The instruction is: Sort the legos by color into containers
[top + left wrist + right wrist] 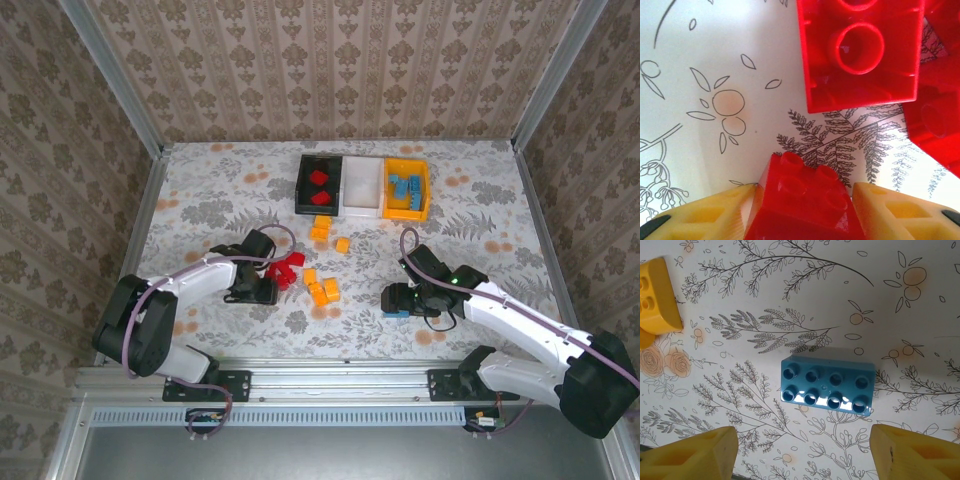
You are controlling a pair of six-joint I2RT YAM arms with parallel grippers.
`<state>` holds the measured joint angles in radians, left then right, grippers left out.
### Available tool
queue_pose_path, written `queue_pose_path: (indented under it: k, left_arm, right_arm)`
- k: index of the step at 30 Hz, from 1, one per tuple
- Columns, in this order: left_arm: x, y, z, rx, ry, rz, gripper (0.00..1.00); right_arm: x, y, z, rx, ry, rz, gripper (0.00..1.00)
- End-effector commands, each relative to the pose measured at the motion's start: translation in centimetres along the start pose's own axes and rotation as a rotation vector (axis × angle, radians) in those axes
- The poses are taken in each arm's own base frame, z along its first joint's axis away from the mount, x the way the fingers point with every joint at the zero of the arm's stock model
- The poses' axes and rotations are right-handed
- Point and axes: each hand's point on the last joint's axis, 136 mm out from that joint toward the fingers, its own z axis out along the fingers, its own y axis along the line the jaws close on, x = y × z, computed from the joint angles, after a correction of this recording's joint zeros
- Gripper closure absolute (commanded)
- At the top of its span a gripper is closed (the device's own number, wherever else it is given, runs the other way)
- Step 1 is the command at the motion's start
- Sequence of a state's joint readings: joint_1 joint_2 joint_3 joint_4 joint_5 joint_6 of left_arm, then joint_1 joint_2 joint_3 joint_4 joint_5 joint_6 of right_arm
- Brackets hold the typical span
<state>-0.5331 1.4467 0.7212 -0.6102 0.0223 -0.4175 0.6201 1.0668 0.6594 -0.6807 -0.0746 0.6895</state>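
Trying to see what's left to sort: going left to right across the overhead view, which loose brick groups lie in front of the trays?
Red bricks → orange bricks → one blue brick.

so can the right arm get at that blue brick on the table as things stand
Probably yes: the right gripper hangs open just over the blue brick, which lies flat, studs up, on bare tablecloth ahead of its fingers. The nearest orange brick sits well off to one side.
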Motion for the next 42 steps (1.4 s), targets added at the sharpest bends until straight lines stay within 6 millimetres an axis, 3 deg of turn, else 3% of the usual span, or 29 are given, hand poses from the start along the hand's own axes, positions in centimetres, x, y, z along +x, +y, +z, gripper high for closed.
queue_pose_path:
  k: [1, 5, 12, 18, 21, 27, 31, 38, 42]
  left_arm:
    - [0.4, -0.8, 0.5, 0.041, 0.020, 0.016, 0.48]
    - [0.2, -0.8, -0.2, 0.043, 0.005, 0.015, 0.49]
    - [-1.1, -1.0, -3.2, 0.070, -0.073, 0.002, 0.54]
    - [-2.7, -1.2, -5.8, 0.100, -0.130, -0.007, 0.56]
    - [-4.5, -1.7, -7.4, 0.118, -0.159, 0.007, 0.56]
    - [-11.4, -3.7, -11.3, 0.145, -0.237, 0.075, 0.55]
    - [-17.6, -4.8, -13.2, 0.168, -0.280, 0.099, 0.56]
    - [-26.6, -7.1, -12.7, 0.187, -0.284, 0.151, 0.56]
    - [-29.8, -7.7, -11.5, 0.170, -0.276, 0.168, 0.56]
  right_arm:
    - [-0.7, 0.3, -0.4, 0.009, -0.022, 0.012, 0.28]
    - [-0.6, 0.4, -0.3, 0.009, -0.020, 0.009, 0.28]
    - [-0.7, 0.5, -0.2, 0.008, -0.020, 0.008, 0.28]
    - [-0.6, 0.5, -0.1, 0.007, -0.019, 0.006, 0.28]
    - [-0.6, 0.5, 0.0, 0.008, -0.016, 0.003, 0.28]
    - [-0.6, 0.5, 0.4, 0.012, -0.009, 0.004, 0.28]
    - [-0.4, 0.2, 0.7, 0.020, -0.006, 0.008, 0.28]
    - [-0.2, -0.3, 0.6, 0.043, -0.006, 0.013, 0.28]
    - [0.0, -0.5, 0.6, 0.046, -0.003, 0.019, 0.28]
